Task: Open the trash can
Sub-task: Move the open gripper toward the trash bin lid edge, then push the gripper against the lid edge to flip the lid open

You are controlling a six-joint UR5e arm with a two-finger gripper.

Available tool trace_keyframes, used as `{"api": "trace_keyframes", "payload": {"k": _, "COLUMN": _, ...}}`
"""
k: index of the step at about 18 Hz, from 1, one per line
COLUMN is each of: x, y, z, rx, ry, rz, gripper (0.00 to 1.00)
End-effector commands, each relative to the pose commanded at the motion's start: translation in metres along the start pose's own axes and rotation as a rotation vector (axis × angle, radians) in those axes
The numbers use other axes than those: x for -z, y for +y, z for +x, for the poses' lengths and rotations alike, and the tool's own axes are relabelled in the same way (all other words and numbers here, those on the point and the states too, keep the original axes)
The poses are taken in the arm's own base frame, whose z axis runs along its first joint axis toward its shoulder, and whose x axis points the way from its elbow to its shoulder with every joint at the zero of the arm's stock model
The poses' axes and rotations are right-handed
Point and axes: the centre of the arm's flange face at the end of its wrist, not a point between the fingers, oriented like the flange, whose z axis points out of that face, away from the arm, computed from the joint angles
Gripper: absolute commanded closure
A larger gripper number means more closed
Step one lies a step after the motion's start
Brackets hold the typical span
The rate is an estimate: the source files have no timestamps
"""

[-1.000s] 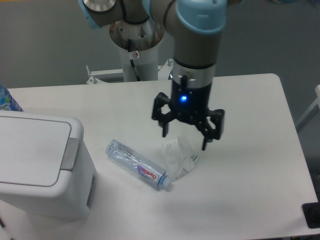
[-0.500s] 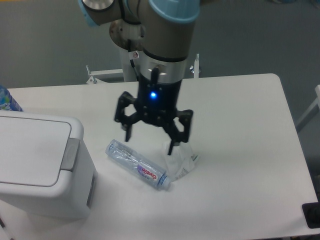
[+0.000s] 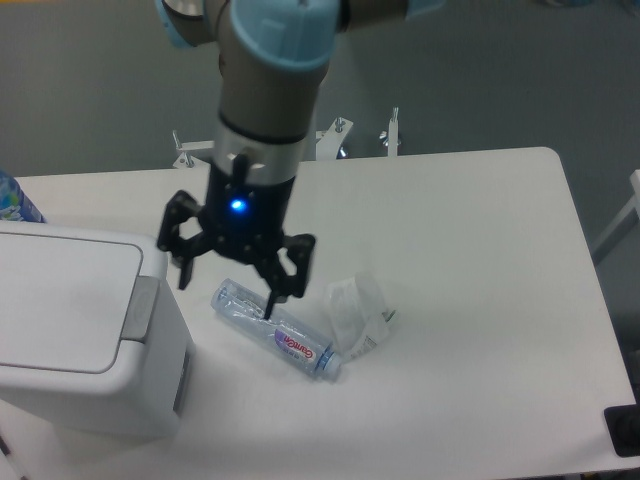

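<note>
The trash can [image 3: 80, 330] is a large white boxy bin at the left of the table, its flat lid down and a grey push-button strip [image 3: 140, 308] along the lid's right edge. My gripper [image 3: 228, 297] hangs open, fingers spread wide, just right of the bin and above the near end of a clear plastic bottle [image 3: 275, 330]. Nothing is held between the fingers. The left fingertip [image 3: 184, 281] is close to the bin's upper right corner.
The clear bottle lies on its side on the white table [image 3: 480, 300]. A crumpled clear wrapper [image 3: 357, 310] sits right of it. A blue-patterned object [image 3: 15, 200] peeks in at the left edge behind the bin.
The gripper has swept left across the table, from above the wrapper to beside the trash can, staying open. The bottle, wrapper and bin have not moved.
</note>
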Motion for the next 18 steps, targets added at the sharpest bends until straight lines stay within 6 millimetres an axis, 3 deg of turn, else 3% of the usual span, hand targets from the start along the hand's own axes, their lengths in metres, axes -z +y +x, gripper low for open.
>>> {"api": "trace_keyframes", "payload": {"k": 3, "x": -0.012, "y": -0.001, "z": 0.001, "rx": 0.003, "ry": 0.007, "rz": -0.014, "gripper": 0.00}}
{"api": "trace_keyframes", "payload": {"k": 18, "x": -0.031, "y": 0.006, "z": 0.003, "rx": -0.007, "ry": 0.007, "rz": -0.048, "gripper": 0.00}}
